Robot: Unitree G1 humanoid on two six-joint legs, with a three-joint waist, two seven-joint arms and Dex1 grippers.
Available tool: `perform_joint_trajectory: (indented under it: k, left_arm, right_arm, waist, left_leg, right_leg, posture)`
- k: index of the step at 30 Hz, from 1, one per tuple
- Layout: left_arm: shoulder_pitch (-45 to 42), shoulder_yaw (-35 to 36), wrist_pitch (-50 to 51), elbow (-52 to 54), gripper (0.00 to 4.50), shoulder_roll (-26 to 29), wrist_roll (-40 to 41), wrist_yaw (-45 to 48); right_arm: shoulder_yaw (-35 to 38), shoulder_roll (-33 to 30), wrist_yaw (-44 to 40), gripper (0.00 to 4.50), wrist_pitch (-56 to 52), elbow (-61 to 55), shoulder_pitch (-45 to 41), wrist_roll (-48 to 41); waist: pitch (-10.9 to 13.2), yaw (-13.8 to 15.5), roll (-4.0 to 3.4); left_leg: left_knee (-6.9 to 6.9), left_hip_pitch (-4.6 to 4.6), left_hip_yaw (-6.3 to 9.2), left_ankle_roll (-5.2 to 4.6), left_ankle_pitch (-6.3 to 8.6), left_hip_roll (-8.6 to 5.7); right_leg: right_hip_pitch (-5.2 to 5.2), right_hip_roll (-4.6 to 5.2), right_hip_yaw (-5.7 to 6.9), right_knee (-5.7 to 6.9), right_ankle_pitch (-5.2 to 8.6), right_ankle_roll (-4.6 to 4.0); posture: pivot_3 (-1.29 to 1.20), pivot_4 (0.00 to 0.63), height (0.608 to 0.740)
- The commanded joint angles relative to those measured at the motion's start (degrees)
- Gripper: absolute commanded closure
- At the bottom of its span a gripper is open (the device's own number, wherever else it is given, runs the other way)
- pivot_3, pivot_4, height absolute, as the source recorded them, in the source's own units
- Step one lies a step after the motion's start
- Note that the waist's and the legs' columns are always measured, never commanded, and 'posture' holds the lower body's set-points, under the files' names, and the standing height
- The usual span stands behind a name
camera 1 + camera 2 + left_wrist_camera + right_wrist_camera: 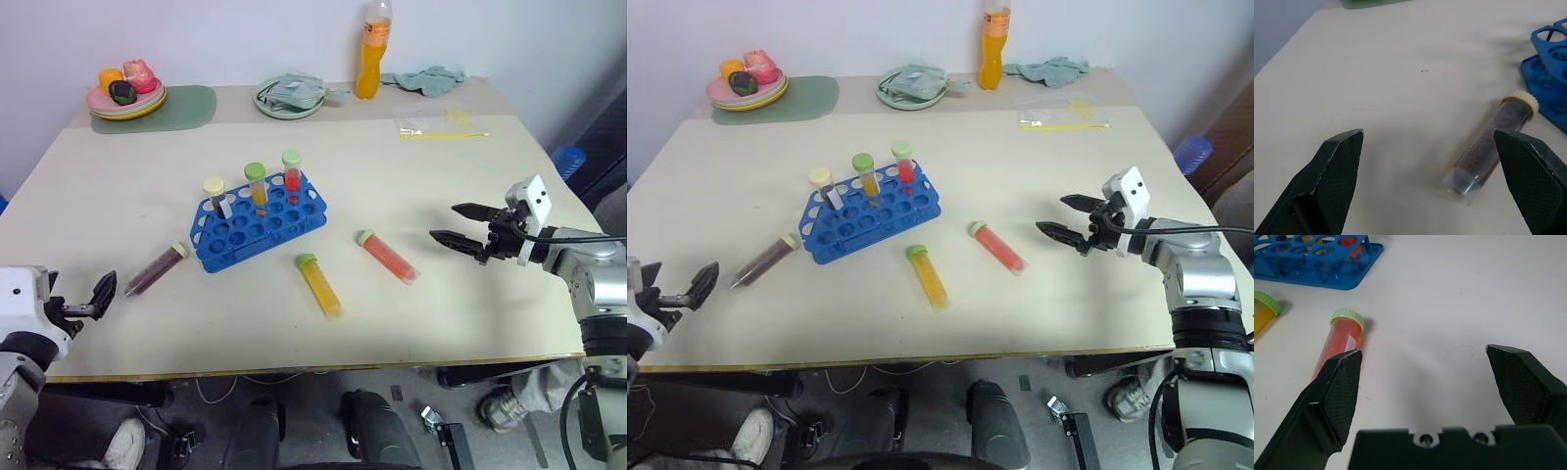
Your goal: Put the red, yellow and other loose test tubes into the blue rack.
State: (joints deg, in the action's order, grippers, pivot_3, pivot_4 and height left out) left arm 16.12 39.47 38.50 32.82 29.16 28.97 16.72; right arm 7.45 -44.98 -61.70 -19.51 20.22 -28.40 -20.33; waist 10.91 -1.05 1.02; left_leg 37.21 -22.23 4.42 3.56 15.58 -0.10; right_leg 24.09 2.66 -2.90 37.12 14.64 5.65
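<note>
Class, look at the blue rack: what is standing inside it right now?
The blue rack holds three upright tubes: a cream-capped tube, a green-capped yellow tube and a green-capped red tube. Their lower ends are hidden by the rack's top plate.

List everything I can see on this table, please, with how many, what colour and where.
rack: one, blue, middle of the table.
tubes in the rack: three, upright; one cream cap, two green caps, with orange and red fill.
dark tube: one, cream cap, lying left of the rack.
yellow tube: one, green cap, lying in front of the rack.
red tube: one, green cap, lying right of the yellow one.
plate of toy food: one, far left corner, on a green mat.
green plate: one, far middle, cloth on it.
bottle: one, orange, far edge.
green cloth: one, beside the bottle.
plastic bag: one, clear, far right.
left pincer: black, open, near the dark tube.
right pincer: black, open, right of the red tube.
</note>
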Motion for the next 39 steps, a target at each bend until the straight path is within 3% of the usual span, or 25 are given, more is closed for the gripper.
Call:
perform_joint_trajectory:
  k: [1,12,20,23,28,34,39]
  left_arm:
    - [0.0,-0.3,-0.6,2.3,0.15,-0.5,-0.1,-0.8]
    - [-0.7,-1.3,-1.5,4.0,0.15,-1.4,0.9,-0.5]
    - [-7.1,-20.4,-4.8,7.7,0.15,2.3,0.9,10.1]
    - [-8.9,-26.9,-6.5,6.6,0.15,4.9,-0.4,14.7]
    - [-12.3,-35.2,-9.2,3.8,0.15,5.0,-2.4,18.7]
    - [-11.7,-40.0,-12.6,2.0,0.15,4.1,-5.7,19.8]
    - [-9.0,-40.8,-13.5,3.4,0.15,2.7,-6.5,18.3]
  right_arm:
    - [0.4,0.1,0.4,0.00,0.3,-1.6,-1.4,0.1]
    - [-1.6,1.3,2.5,0.00,0.1,-3.3,-1.9,2.3]
    - [-1.7,-3.0,4.5,0.00,-15.4,-19.8,-1.0,-0.2]
    - [-5.0,-5.1,4.9,0.00,-21.9,-26.7,-1.8,0.2]
    - [-16.9,-3.7,11.0,0.00,-49.9,-33.1,-13.6,0.3]
    - [-24.8,5.4,19.8,0.00,-67.7,-23.8,-27.6,2.8]
    - [-29.6,8.2,22.3,0.00,-72.6,-17.6,-33.7,2.2]
  waist:
    - [0.0,0.0,0.00]
    - [0.0,0.1,0.00]
    - [0.0,0.3,-0.05]
    - [0.0,0.0,-0.07]
    - [0.1,-0.6,-0.20]
    - [0.1,-0.6,-0.20]
    - [0.1,0.3,-0.20]
  left_leg:
    - [0.00,0.00,0.00,0.00,0.00,0.00]
    - [0.00,0.00,0.00,0.00,0.00,-0.01]
    - [0.02,-0.02,0.01,0.01,0.00,-0.04]
    - [0.01,-0.02,0.02,0.00,0.00,-0.03]
    - [0.01,0.03,-0.02,-0.01,0.00,0.00]
    - [0.02,-0.12,0.02,-0.01,0.00,-0.01]
    - [0.00,-0.21,0.03,-0.02,0.01,-0.04]
  right_leg:
    - [0.00,0.00,0.00,0.00,0.00,0.00]
    - [0.00,0.00,0.00,0.00,0.00,0.00]
    - [-0.01,0.02,-0.01,0.00,-0.01,0.01]
    - [0.00,0.00,0.00,0.01,0.00,0.00]
    - [0.03,-0.03,-0.03,0.06,0.00,-0.02]
    - [0.15,-0.02,-0.01,0.04,0.00,-0.02]
    - [0.24,0.05,0.02,0.00,0.00,-0.01]
  posture:
    - [0.00,0.150,0.740]
    - [0.00,0.150,0.740]
    - [0.00,0.150,0.740]
    - [0.00,0.150,0.740]
    - [0.00,0.150,0.740]
    - [0.00,0.150,0.740]
    - [0.00,0.150,0.740]
